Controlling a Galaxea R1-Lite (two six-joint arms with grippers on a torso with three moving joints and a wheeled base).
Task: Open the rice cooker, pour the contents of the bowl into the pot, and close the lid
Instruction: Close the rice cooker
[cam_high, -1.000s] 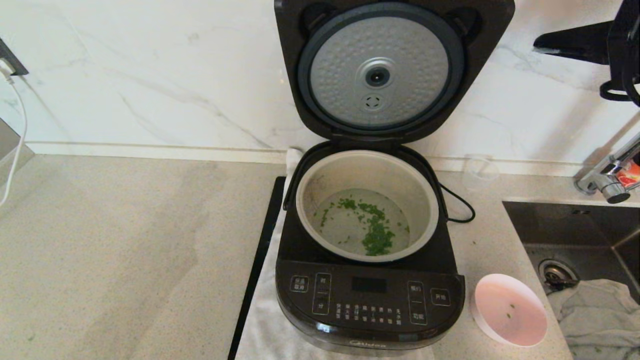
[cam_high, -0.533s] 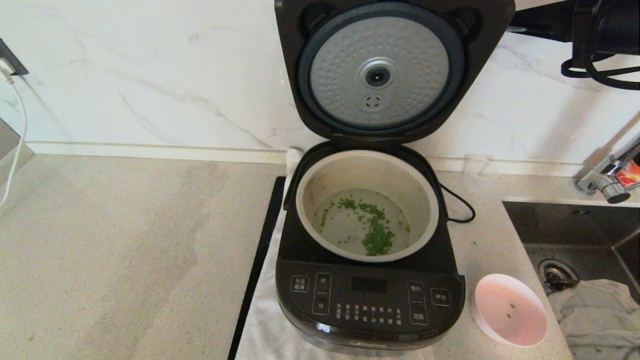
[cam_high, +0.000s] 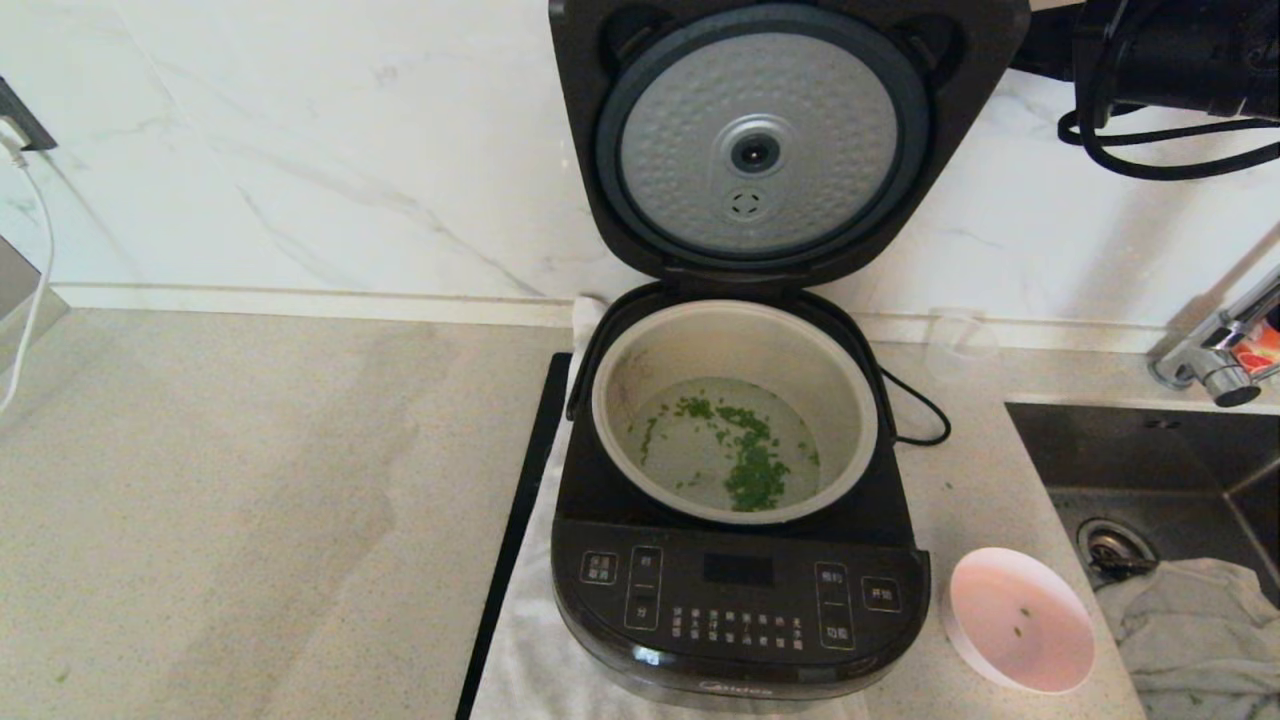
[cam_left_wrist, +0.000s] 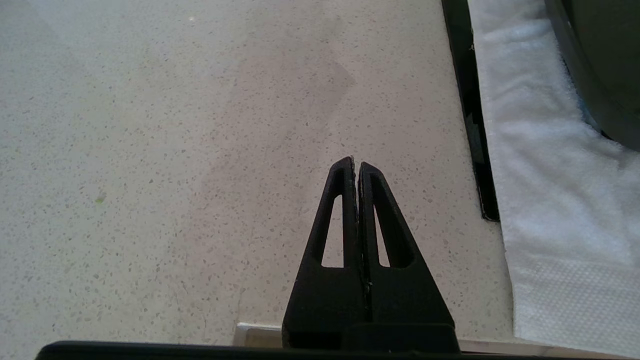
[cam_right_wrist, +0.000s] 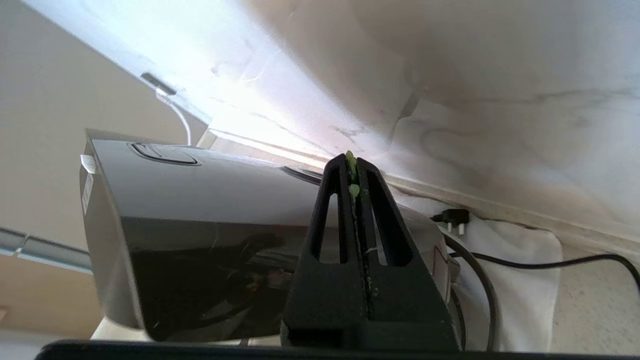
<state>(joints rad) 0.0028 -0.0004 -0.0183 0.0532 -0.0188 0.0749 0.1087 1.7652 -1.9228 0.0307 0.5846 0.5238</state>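
Right gripper behind the raised lid, closing step pending.

The lid (cam_high: 760, 140) stood upright over the rice cooker (cam_high: 735, 560), glossy outer face to the wall; the right gripper (cam_right_wrist: 354, 167), jaws pressed together with green bits stuck between them, was behind and right of it, nearer than the left gripper (cam_left_wrist: 356, 165), also shut, over the counter. The contents (cam_high: 745, 460) lay in the pot (cam_high: 735, 315); the bowl (cam_high: 1020, 620) sat beside the cooker.
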